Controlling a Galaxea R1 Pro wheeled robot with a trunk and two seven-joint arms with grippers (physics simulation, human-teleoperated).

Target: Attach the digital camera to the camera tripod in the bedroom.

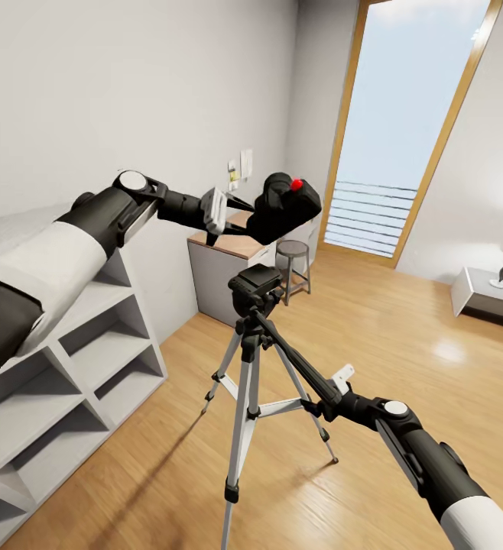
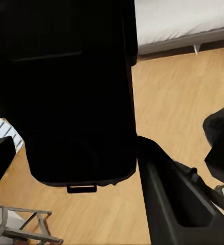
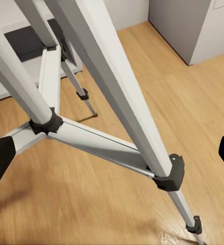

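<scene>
Standing on the wood floor [image 1: 404,344], the tripod [image 1: 245,397] had its black head just below the camera [image 1: 283,208]. The left tool [image 1: 240,210] was clamped on the camera, holding it in the air above the tripod. The right tool [image 1: 329,397] was at the tripod's long handle [image 1: 297,359]; whether it gripped could not be told.

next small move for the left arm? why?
Probably lower the digital camera and shift it slightly toward the robot's left onto the camera tripod head. The left gripper holds it above the head and apart from it, a bit off-centre. The right gripper is at the pan handle; whether it grips is unclear.
</scene>
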